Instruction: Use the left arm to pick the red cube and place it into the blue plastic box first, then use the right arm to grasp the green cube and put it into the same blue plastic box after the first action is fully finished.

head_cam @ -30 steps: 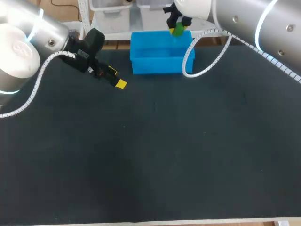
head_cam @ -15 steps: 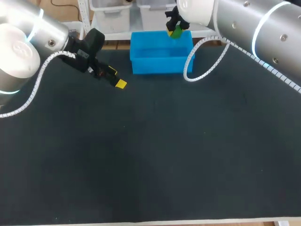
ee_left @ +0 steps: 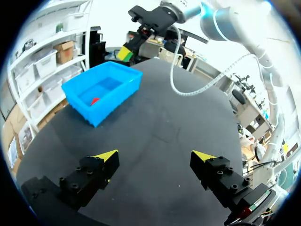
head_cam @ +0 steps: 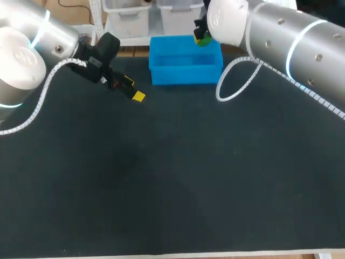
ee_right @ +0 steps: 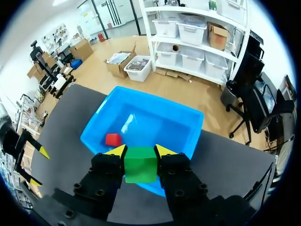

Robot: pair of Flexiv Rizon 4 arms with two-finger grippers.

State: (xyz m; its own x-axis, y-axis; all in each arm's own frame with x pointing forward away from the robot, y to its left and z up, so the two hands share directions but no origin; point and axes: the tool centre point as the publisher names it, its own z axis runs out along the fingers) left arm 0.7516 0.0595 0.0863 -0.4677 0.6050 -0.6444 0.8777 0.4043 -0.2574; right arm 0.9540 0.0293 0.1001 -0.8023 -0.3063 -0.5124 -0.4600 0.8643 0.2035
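The blue plastic box (head_cam: 186, 70) stands at the table's far edge, seen too as the blue box (ee_left: 101, 92) and the blue box (ee_right: 146, 125) in the wrist views. Inside it lies the red cube (ee_right: 113, 139), the same red cube (ee_left: 95, 100) showing in the left wrist view. My right gripper (ee_right: 139, 151) hangs above the box's near rim, shut on the green cube (ee_right: 140, 164); from the head view this green cube (head_cam: 204, 39) is over the box's far right corner. My left gripper (ee_left: 155, 156) (head_cam: 133, 89) hovers open and empty over the table, left of the box.
The dark table (head_cam: 172, 178) stretches wide in front of the box. A white coiled cable (head_cam: 234, 81) hangs from my right arm just right of the box.
My right arm has swung further over the box's far right corner, carrying the green cube a little down and back. The left arm has stayed still.
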